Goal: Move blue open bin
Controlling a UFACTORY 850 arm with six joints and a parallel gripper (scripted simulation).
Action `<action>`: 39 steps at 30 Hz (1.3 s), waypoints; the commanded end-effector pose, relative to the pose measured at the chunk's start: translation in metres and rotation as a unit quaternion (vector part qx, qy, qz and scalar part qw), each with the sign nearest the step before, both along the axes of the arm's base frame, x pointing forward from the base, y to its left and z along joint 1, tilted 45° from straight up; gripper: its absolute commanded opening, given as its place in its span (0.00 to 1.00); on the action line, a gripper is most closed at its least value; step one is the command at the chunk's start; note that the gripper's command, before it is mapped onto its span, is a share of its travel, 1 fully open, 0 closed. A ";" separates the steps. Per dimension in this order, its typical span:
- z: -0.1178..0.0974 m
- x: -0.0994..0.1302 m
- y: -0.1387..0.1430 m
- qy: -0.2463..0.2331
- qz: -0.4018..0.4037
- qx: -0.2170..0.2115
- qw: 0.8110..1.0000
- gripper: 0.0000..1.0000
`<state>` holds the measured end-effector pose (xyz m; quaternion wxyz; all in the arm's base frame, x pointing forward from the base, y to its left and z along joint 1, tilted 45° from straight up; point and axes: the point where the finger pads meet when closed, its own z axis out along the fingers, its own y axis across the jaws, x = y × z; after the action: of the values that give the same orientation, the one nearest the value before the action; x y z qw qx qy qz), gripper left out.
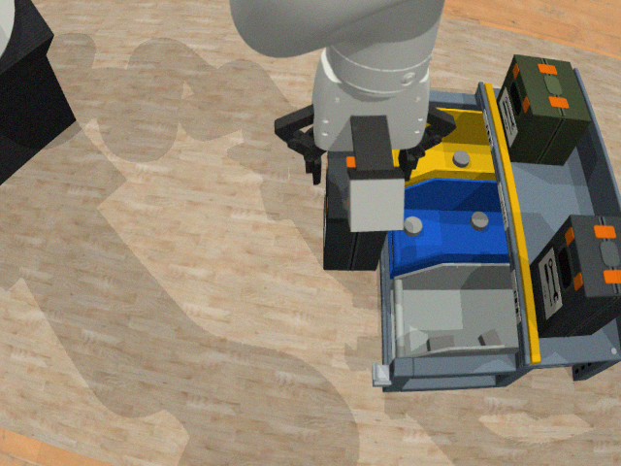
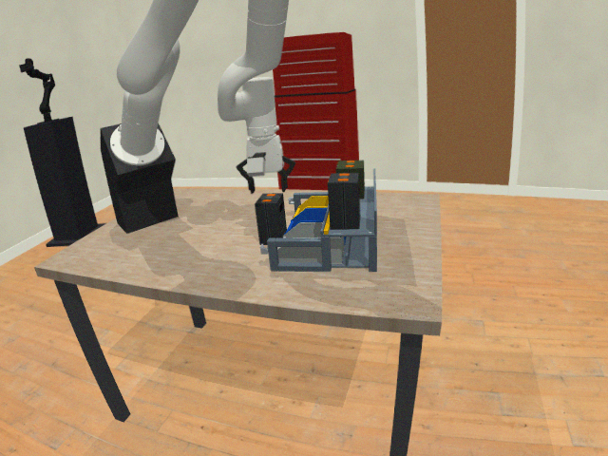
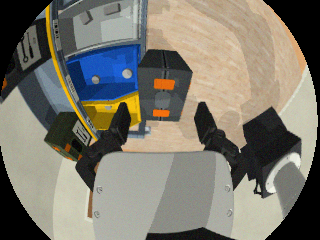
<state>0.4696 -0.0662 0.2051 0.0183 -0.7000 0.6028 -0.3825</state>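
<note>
1. Shelf [image 1: 451, 365] [image 2: 299, 241] [image 3: 143, 25] is standing below me, off one finger's side.
2. Blue bin [image 1: 451, 238] [image 2: 312, 215] [image 3: 110, 82] is sitting in it, parts [image 1: 479, 220] [image 3: 127, 73] inside.
3. Dark case [image 1: 337, 241] [image 2: 270, 220] [image 3: 180, 95] is standing beneath me, blocking the bin's front. Likely step: clearing it. Next is calling for squaring up, descending astride it, gripping.
4. My gripper [image 1: 361, 174] [image 2: 268, 188] [image 3: 162, 109] is hovering, fingers wide apart, holding nothing.
5. Upper case label [image 1: 550, 282] [image 3: 29, 47], beyond the bin from me, is showing tool icons; no brand or writing's reading clearly.

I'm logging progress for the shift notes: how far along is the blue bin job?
Nothing looks done: the blue open bin sits on the shelf, round parts inside. In hand: the gripper hovers open above the black case by the shelf front. Left: grasping, lifting out, setting flat on the table, releasing, withdrawing.
</note>
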 end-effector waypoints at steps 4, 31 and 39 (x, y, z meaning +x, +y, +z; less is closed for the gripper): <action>0.000 0.000 0.000 -0.013 -0.018 0.015 1.000 1.00; 0.000 0.000 0.000 -0.021 -0.030 0.024 0.999 1.00; -0.017 0.014 -0.010 -0.021 -0.030 0.024 0.999 1.00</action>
<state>0.4727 -0.0686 0.2016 0.0359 -0.6731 0.6319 -0.3825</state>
